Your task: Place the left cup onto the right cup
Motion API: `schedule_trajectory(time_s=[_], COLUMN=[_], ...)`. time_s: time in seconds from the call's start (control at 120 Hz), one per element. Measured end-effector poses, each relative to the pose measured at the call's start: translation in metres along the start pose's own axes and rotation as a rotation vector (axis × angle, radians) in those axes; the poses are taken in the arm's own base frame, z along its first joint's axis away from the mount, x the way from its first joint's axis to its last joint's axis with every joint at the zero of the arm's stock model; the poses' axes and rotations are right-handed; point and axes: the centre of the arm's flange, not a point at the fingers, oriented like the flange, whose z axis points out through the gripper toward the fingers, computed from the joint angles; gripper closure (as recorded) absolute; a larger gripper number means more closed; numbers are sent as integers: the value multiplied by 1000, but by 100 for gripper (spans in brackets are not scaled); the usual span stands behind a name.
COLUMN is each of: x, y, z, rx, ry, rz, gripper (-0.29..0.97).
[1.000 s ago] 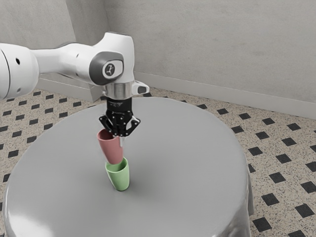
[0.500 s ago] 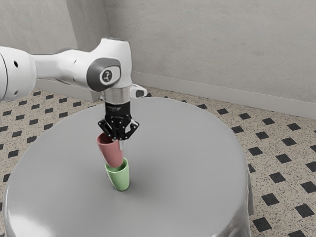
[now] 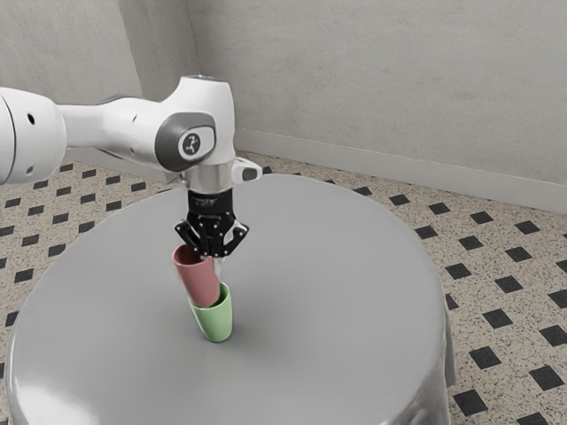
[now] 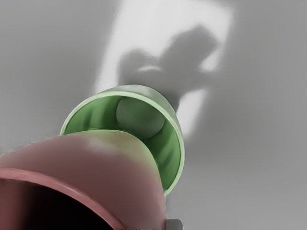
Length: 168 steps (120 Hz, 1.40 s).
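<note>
Closest to the wrist camera, the pink cup [image 4: 86, 163] lies just under the hand, its open mouth toward the lens and its body running down into the green cup [image 4: 173, 139]. The green cup's rim wraps around the pink cup's lower part, and a patch of the green cup's pale floor shows past it, so the pink base does not look fully seated. Beyond both cups the round grey table [image 4: 259, 143] carries the hand's shadow.

From the side, the change over the last second is plain. The gripper [image 3: 215, 255] has come down and drifted slightly toward the exterior view's left, and the pink cup has sunk with it. More of its lower end now sits inside the green cup than before. The green cup has kept its spot near the middle of the table. I judge the nesting well begun but not finished: the pink cup leans, its mouth tipped toward the exterior view's left, not straight in line with the green one.

The jaws stand close together and appear clenched on the pink cup's rim wall, on the side toward the exterior view's right. The cup hangs below and to the side of the fingertips, not centred between them. Further back, the white arm [image 3: 115, 124] reaches in from the exterior view's left.
</note>
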Motion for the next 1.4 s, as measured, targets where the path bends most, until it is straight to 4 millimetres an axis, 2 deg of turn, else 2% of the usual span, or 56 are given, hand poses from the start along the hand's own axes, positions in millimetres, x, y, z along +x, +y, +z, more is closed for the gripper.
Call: schedule_trajectory(time_s=[0.842,1.4], x=[3,5], y=[9,7], z=[-3,12], rx=[-15,-14], ry=[54,50], rz=[-9,-23], gripper=[79,79])
